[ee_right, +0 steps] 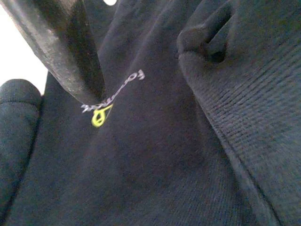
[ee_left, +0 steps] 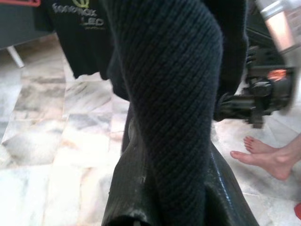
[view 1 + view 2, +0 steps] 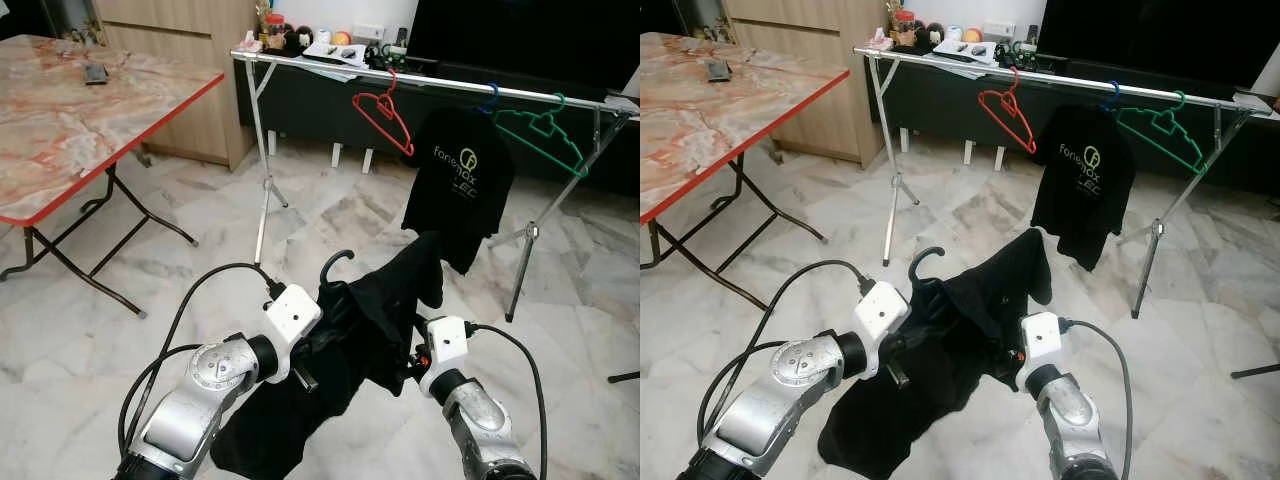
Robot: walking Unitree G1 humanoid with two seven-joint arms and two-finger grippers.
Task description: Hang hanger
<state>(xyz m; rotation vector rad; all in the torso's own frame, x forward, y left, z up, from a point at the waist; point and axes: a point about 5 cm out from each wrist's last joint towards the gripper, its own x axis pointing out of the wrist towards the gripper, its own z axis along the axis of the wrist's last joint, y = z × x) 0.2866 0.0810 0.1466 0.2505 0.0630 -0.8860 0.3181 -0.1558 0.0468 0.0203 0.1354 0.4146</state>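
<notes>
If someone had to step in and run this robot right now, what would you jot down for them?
Left gripper: shut on the black shirt, which sits on a hanger whose black hook sticks up.
Right gripper: buried in the same shirt; whether it grips cannot be told.
The rail stands ahead across the floor, carrying a red hanger, a hung black T-shirt and a green hanger.
Done: shirt on hanger, lifted.
Left: approach, hook it onto a free stretch of rail.
A person's bare foot is nearby.
</notes>
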